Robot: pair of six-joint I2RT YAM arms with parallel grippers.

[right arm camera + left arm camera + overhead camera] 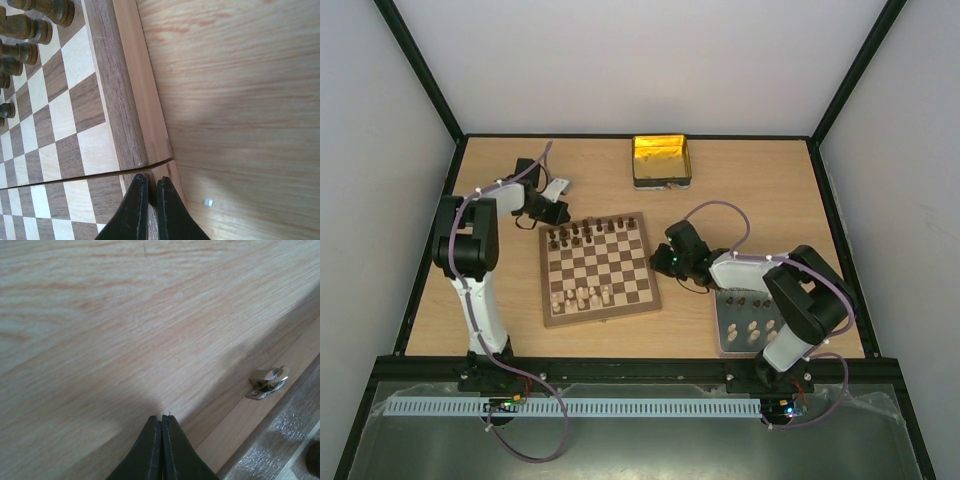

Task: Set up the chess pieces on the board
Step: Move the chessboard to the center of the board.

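The board lies mid-table. Dark brown pieces stand along its far rows and several pale cream pieces along its near rows. More cream pieces lie on the grey tray. My left gripper is shut and empty at the board's far-left corner; in the left wrist view it is over bare table beside the board's edge and metal clasp. My right gripper is at the board's right edge; in the right wrist view it is shut over the brown border at the fold seam, with dark pieces far off.
A yellow-gold tin stands at the back, right of centre. The grey tray sits front right under the right arm. Black frame posts and white walls bound the table at the back and on both sides.
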